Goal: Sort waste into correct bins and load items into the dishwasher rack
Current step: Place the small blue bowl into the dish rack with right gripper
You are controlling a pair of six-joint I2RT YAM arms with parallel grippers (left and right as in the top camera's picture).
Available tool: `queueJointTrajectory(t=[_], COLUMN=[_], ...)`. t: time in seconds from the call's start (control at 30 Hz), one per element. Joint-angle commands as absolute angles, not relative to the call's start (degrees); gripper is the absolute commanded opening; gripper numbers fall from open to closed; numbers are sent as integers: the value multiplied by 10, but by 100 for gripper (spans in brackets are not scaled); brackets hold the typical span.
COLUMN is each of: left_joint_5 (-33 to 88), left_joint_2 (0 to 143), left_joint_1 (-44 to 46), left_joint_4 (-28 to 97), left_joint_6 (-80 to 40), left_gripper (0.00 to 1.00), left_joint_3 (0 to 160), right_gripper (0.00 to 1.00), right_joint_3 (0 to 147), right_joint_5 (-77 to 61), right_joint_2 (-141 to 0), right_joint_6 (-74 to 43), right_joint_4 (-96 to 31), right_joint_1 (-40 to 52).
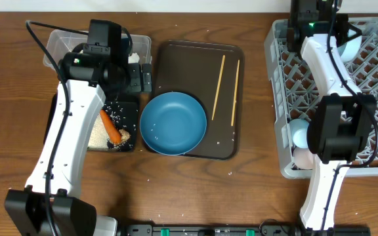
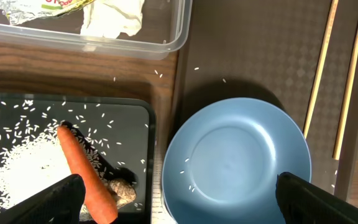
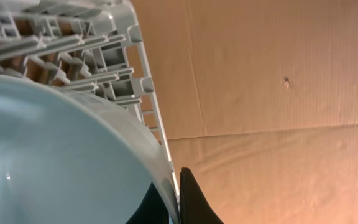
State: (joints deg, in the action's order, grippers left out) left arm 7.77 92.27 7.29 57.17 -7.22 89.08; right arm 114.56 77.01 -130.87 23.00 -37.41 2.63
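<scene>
Left gripper [image 2: 179, 186] stands wide above the dark-blue bowl [image 2: 235, 162]. Right gripper [image 3: 174, 206] pinches the rim of the light-blue bowl [image 3: 55, 155] in the dishwasher rack [image 3: 110, 56].

Dark wood-grain table [image 1: 248, 203], evenly lit, shadows soft. Right wrist view: tan panels [image 3: 278, 81], possibly cardboard, with one horizontal seam.

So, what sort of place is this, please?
Probably a tabletop test setup for clearing dishes, not a real kitchen: a brown wooden table, a square grey plastic lattice dishwasher rack, and a dark-brown rectangular serving tray with a round dark-blue bowl.
</scene>
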Motion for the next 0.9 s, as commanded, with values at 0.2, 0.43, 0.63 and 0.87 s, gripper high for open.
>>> queueJointTrajectory(t=[0.2, 0.43, 0.63, 0.87], left_joint_5=[79, 79, 79, 79], left_joint_2=[926, 926, 926, 926], left_joint_1=[74, 74, 74, 74], left_joint_4=[574, 574, 574, 574], left_joint_6=[-67, -67, -67, -67], left_gripper=[98, 98, 98, 98], left_joint_3=[893, 893, 893, 893], right_gripper=[1, 1, 13, 80], right_joint_3=[1145, 1145, 1145, 1146], right_joint_5=[690, 689, 656, 682], right_joint_2=[-1311, -1311, -1311, -1311], right_joint_6=[242, 214, 168, 168], right_joint_4=[-470, -519, -563, -571], right_joint_1=[44, 46, 56, 110])
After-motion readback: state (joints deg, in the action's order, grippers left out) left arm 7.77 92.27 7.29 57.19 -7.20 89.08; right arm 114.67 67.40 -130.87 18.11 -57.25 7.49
